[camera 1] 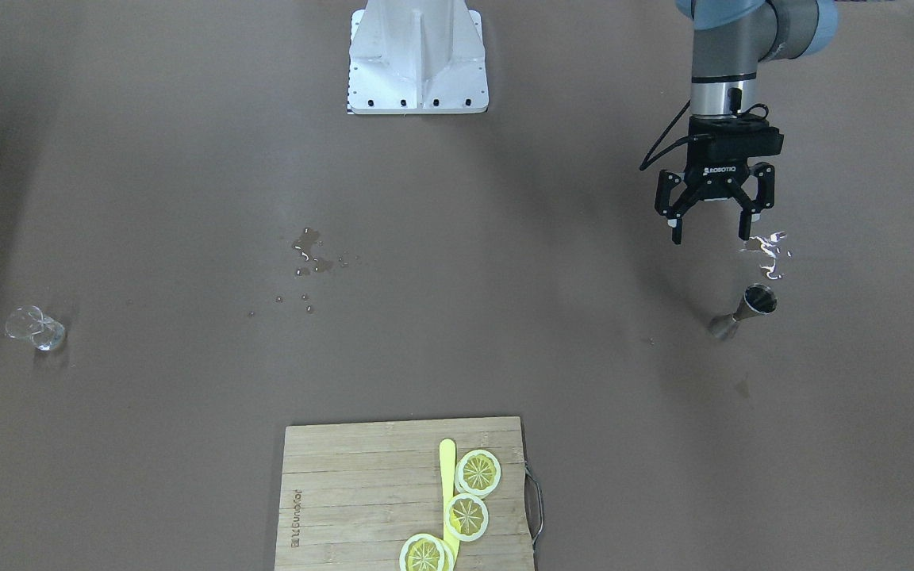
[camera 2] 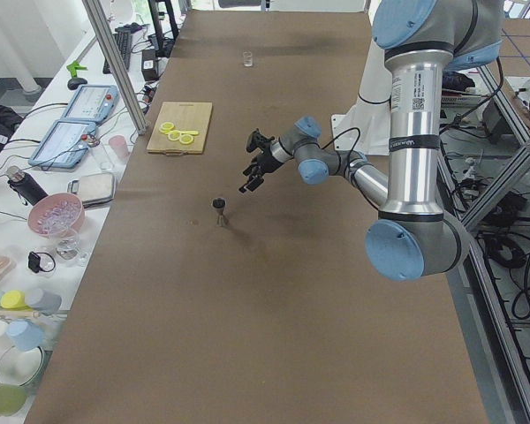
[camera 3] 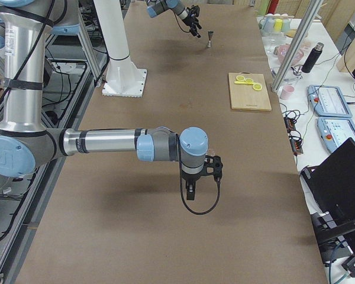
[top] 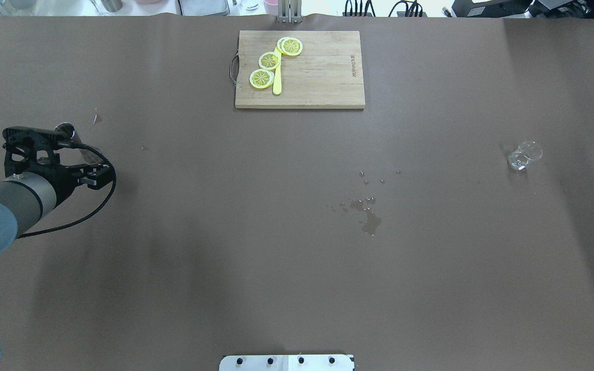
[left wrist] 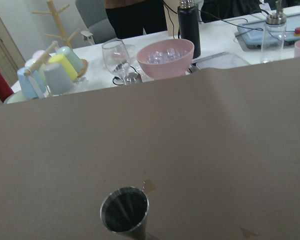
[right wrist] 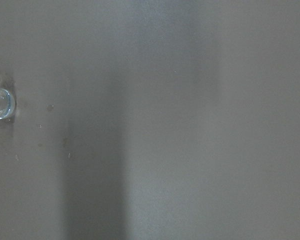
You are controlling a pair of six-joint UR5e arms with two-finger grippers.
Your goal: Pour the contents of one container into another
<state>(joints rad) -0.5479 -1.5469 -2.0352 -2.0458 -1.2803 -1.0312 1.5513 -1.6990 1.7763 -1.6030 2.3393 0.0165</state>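
- Jigger [camera 1: 745, 311] stands upright just beyond the left gripper [camera 1: 709, 235], untouched.
- Left gripper gapes wide, holding nothing.
- Right gripper [camera 3: 190, 189], well away: wide open.

The jigger [camera 1: 740, 314] stands on the table [camera 1: 505, 333] near the robot's left end. The glass [camera 1: 35, 329] stands near the right end, well apart from it. Spilled drops [camera 1: 310, 254] lie between them. The left gripper [camera 1: 709, 235] hangs over the table just on the robot's side of the jigger. The cutting board [camera 1: 362, 492] lies at the middle of the far edge, with 4 lemon slices [camera 1: 466, 515] and a knife [camera 1: 447, 468] on it.
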